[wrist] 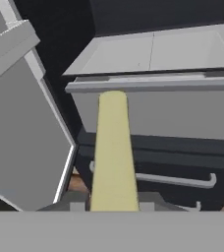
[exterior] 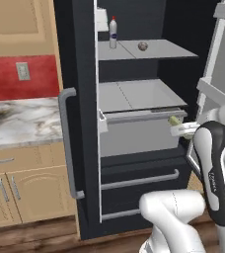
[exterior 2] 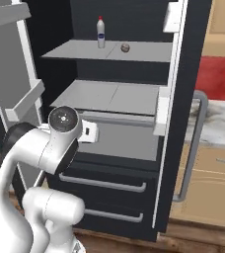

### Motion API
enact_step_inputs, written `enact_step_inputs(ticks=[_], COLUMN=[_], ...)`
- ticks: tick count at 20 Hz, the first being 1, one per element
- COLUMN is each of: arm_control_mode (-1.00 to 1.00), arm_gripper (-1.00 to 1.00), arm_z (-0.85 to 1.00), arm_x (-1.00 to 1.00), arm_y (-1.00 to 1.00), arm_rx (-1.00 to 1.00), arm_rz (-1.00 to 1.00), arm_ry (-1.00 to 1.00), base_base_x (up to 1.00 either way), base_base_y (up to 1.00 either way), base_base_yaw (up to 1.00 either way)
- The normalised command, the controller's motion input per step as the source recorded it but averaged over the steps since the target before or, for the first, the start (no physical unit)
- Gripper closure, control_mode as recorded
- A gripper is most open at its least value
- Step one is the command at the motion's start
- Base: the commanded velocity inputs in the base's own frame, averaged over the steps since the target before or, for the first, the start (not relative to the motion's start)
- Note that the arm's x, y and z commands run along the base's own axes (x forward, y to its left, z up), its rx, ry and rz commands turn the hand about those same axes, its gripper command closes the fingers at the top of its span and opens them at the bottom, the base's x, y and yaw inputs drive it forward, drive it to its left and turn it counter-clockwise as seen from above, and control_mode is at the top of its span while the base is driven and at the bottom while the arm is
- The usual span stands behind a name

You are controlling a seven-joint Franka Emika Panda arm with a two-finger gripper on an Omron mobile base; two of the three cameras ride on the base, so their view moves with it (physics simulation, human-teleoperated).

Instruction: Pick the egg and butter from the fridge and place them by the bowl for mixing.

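left base view: bottle (exterior: 113,32) with blue label, writing likely unreadable

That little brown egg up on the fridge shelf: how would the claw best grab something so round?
The egg sits alone on the upper shelf, well clear of the white bottle. Probably best to pinch it across its widest middle, coming straight in from the open front of the fridge. It is round, so any side pair works. The claw would first need to put down the butter.
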Motion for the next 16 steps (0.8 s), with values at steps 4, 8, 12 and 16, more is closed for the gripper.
enact_step_inputs(ticks=[4, 8, 12, 16], arm_control_mode=[1.0, 1.0, 1.0, 1.0], arm_gripper=[1.0, 1.0, 1.0, 1.0], arm_z=[0.0, 0.0, 0.0, 0.0], arm_x=[0.0, 0.0, 0.0, 0.0], arm_y=[0.0, 0.0, 0.0, 0.0], arm_rx=[0.0, 0.0, 0.0, 0.0], arm_rz=[0.0, 0.0, 0.0, 0.0], arm_ry=[0.0, 0.0, 0.0, 0.0], base_base_x=[-0.66, -0.54, -0.46, -0.3], base_base_y=[0.0, 0.0, 0.01, 0.06], base_base_yaw=[0.0, 0.0, 0.06, 0.2])
